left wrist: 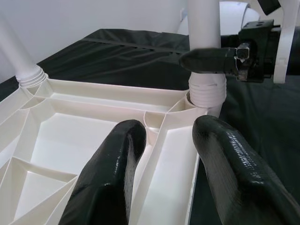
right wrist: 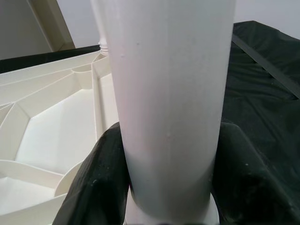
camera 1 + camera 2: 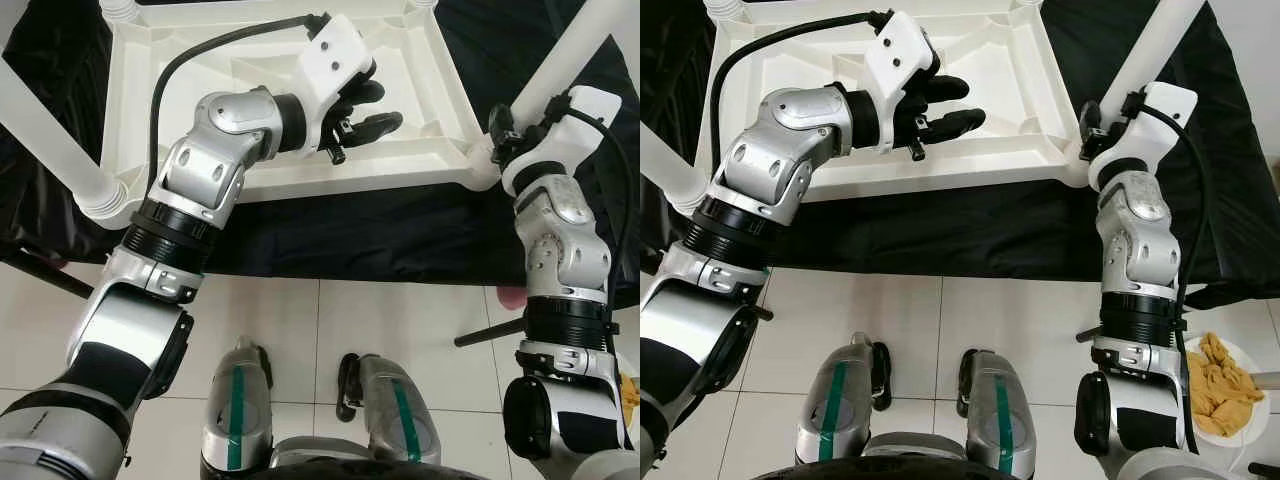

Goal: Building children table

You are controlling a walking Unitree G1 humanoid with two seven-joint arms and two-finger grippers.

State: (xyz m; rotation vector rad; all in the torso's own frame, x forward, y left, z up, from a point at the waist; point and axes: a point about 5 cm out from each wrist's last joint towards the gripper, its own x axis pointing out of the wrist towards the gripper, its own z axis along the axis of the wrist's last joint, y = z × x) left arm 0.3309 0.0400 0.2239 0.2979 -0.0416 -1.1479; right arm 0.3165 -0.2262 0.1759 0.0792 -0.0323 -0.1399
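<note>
A white plastic table top [image 3: 270, 178] lies upside down on black cloth, its ribbed underside facing up. White legs stand in its corners: one at the near left [image 3: 45, 130] and one at the near right [image 3: 548, 78]. My left gripper [image 3: 372, 108] hovers open over the right part of the underside, nothing between its fingers [image 1: 112, 178]. My right gripper [image 3: 1087, 125] is shut on the near-right leg [image 2: 168, 93] just above its socket, one finger on each side of the tube. In the left wrist view, the right gripper's finger [image 1: 206, 60] presses on that leg [image 1: 204, 28].
Black cloth [image 3: 400, 235] covers a raised table under the table top. White tiled floor [image 3: 400, 330] lies nearer me, with my own legs on it. A black rod [image 3: 490, 330] lies by my right arm. A white plate with yellowish pieces [image 3: 1220, 380] sits at the right.
</note>
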